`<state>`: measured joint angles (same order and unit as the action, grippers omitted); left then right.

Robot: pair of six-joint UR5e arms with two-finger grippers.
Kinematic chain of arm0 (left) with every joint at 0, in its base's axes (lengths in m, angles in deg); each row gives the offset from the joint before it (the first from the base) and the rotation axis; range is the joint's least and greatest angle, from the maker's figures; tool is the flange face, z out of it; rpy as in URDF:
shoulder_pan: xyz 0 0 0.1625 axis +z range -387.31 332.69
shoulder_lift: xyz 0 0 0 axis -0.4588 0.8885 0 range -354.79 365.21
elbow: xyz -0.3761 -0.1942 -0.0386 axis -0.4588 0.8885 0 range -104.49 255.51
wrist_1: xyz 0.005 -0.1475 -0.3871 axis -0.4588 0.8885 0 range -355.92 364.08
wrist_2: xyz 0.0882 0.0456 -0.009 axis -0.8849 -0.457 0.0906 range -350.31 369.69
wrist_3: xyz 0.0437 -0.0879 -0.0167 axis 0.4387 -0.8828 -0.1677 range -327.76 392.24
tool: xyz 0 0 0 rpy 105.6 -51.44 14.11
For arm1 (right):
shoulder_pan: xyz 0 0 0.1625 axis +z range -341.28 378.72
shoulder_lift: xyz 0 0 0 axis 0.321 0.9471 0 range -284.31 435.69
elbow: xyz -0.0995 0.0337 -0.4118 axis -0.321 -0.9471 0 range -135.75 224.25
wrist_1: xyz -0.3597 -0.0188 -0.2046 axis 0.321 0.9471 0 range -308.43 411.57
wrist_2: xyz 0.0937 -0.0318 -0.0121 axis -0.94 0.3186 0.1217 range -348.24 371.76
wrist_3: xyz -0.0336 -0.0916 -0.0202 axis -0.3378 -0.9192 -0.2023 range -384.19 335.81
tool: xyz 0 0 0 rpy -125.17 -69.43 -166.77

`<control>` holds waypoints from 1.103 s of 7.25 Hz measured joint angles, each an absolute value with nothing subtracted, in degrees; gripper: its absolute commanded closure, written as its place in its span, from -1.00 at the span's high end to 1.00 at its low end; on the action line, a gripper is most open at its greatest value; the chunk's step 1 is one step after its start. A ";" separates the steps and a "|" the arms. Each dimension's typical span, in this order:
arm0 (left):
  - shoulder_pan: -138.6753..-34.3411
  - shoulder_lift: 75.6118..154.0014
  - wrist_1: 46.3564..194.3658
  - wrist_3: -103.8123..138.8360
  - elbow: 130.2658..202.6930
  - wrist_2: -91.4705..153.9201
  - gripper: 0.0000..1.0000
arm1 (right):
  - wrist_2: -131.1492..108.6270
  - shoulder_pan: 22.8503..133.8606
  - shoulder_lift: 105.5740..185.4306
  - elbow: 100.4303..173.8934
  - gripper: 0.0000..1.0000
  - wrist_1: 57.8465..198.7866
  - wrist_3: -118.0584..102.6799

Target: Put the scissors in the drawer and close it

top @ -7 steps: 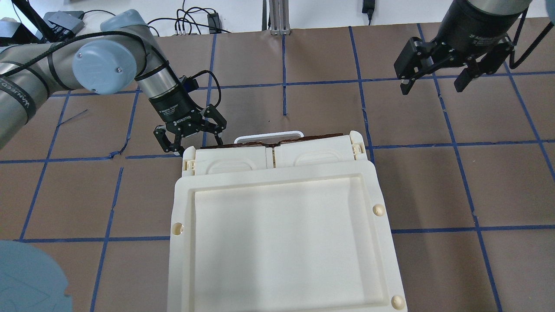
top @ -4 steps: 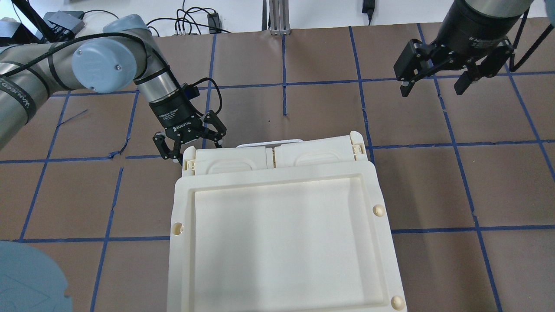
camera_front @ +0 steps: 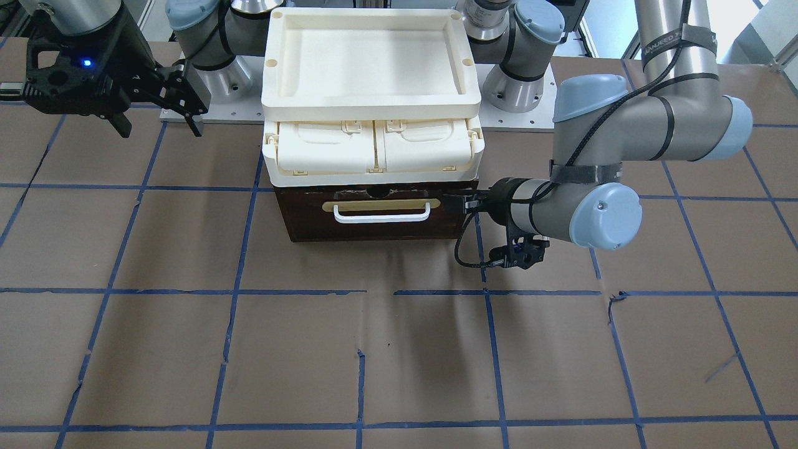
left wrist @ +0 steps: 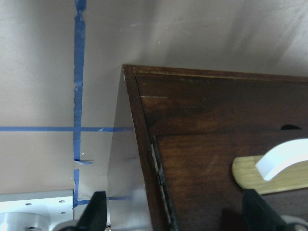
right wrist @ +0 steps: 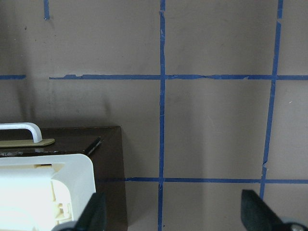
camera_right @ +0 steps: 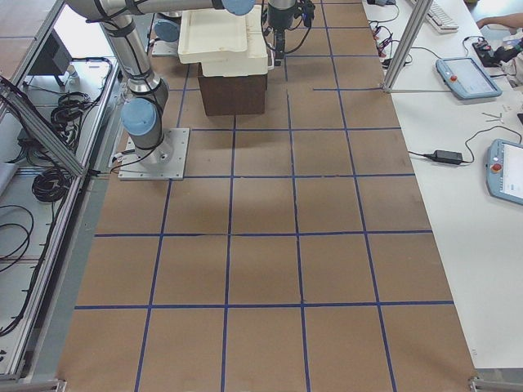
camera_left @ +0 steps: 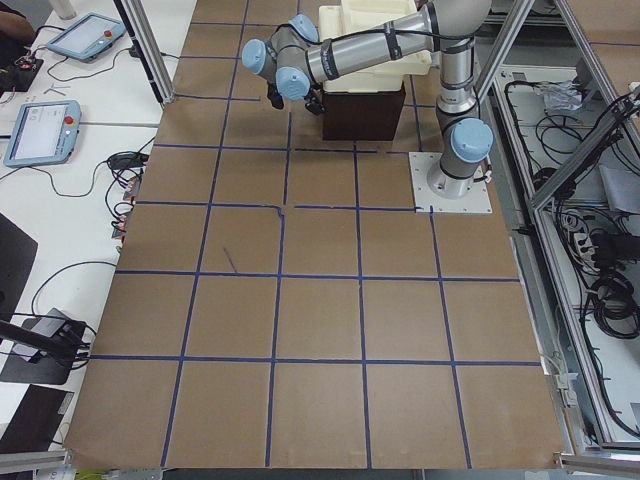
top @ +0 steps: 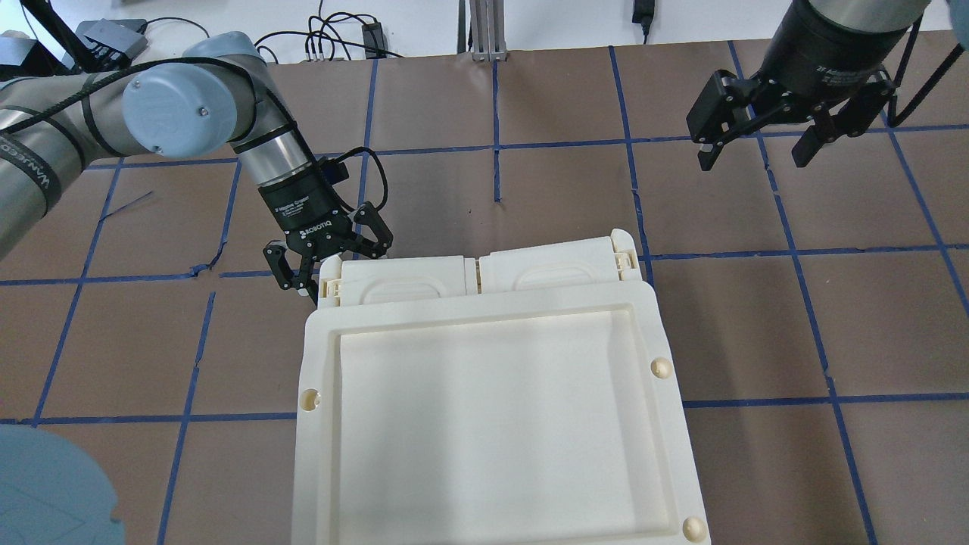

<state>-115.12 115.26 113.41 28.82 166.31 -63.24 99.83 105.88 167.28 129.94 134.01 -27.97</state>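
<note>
The drawer [camera_front: 312, 218] is shut flush in its dark brown cabinet, with its brass-coloured plate and white bar handle [camera_front: 381, 216] facing the front view. It also shows in the left wrist view [left wrist: 216, 159] and the right wrist view [right wrist: 72, 139]. From overhead it is hidden under the cream box. My left gripper [top: 331, 261] is open and straddles the cabinet's front left corner, with the drawer front between its fingertips [left wrist: 97, 211]. My right gripper [top: 755, 151] is open and empty, raised far to the right. The scissors are in no view.
A cream plastic tray [top: 318, 424] sits on top of two cream lidded compartments [top: 401, 280], all stacked on the cabinet. Brown table covering with blue tape lines [top: 496, 147] lies all around. Cables [top: 333, 38] lie at the table's far edge.
The drawer front and white handle stuck out past the cream lids; now they are pushed in out of overhead sight. My left gripper moved towards the robot with it.
</note>
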 measured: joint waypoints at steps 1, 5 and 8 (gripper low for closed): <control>-115.12 115.22 113.49 28.84 166.12 -63.16 1.00 | 99.83 105.89 167.28 129.95 1.00 134.01 -27.99; -114.99 114.35 92.10 29.05 164.20 -63.86 1.00 | 99.86 105.91 167.35 129.95 1.00 134.01 -27.97; -114.80 111.68 80.69 30.64 162.06 -71.13 1.00 | 99.83 105.91 167.30 129.97 1.00 134.01 -28.04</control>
